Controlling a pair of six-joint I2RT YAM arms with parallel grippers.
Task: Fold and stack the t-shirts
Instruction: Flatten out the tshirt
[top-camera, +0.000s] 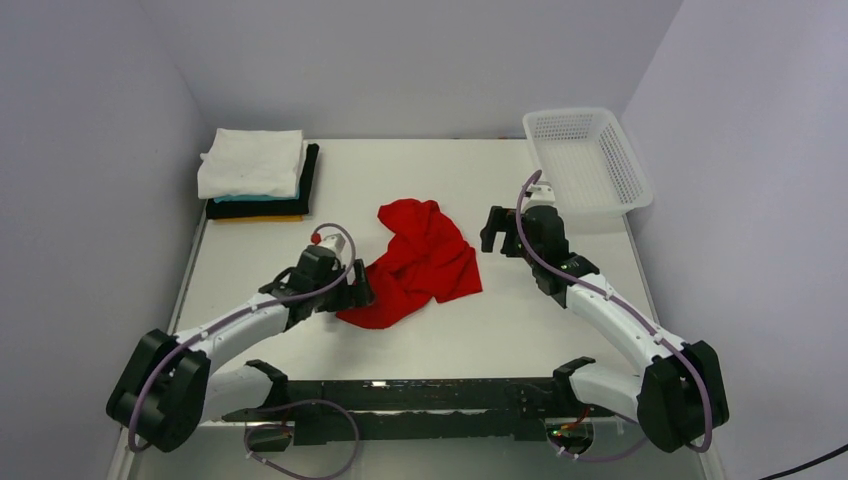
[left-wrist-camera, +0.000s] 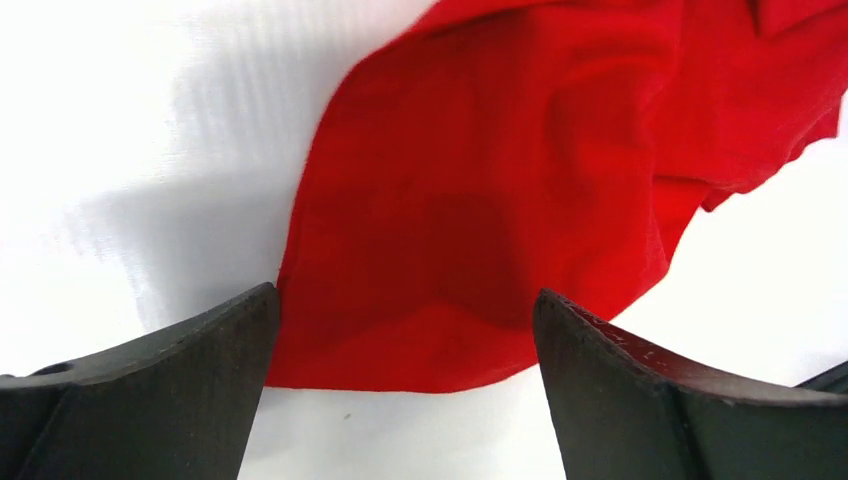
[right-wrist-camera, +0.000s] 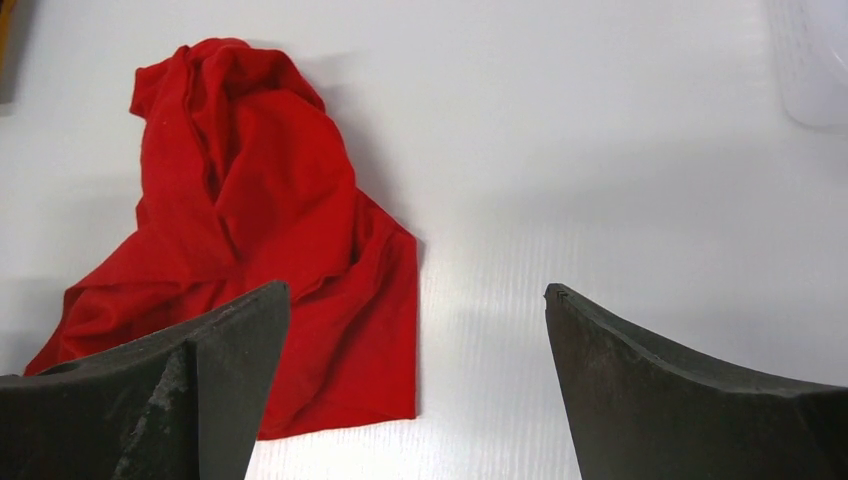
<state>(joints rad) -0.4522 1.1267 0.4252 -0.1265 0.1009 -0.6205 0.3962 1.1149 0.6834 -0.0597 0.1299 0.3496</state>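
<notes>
Crumpled red t-shirt (top-camera: 420, 262) lies between grippers, flattening step likely in hand. Left gripper (left-wrist-camera: 405, 300) spread wide, straddling shirt edge; right gripper (right-wrist-camera: 417, 290) released, empty, shirt ahead-left. Next, probably: pinch corners, spread flat.

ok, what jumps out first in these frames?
The crumpled red t-shirt mid-table, bright against the white table, with the open left hand at its near-left edge and the open right hand just off its right side. Next, the folded shirt stack, white on top, at the far-left corner, and the empty white mesh basket far right.
</notes>
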